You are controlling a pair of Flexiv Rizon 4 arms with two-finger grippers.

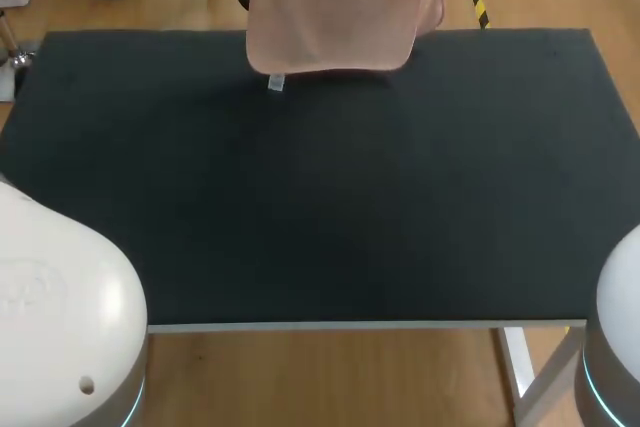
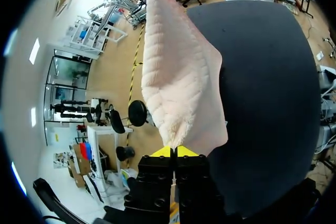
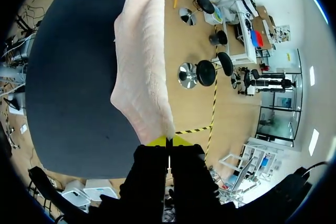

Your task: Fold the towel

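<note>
- Gripping towel point(image 1: 335, 7) corners with left pincer point(image 2: 174, 152) and right pincer point(image 3: 168, 141), both clamped on it.
- Hanging over surface point(image 1: 320, 207) far edge, tag point(image 1: 276, 83) dangling beneath.

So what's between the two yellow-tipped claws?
Only the pink towel, stretched from the left gripper to the right gripper; both wrist views show it.

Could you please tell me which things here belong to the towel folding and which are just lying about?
For the job:
towel, held up over the table's far edge
left gripper, jaws shut on the towel
right gripper, jaws shut on the towel

Just there:
black table, only the work surface
</note>
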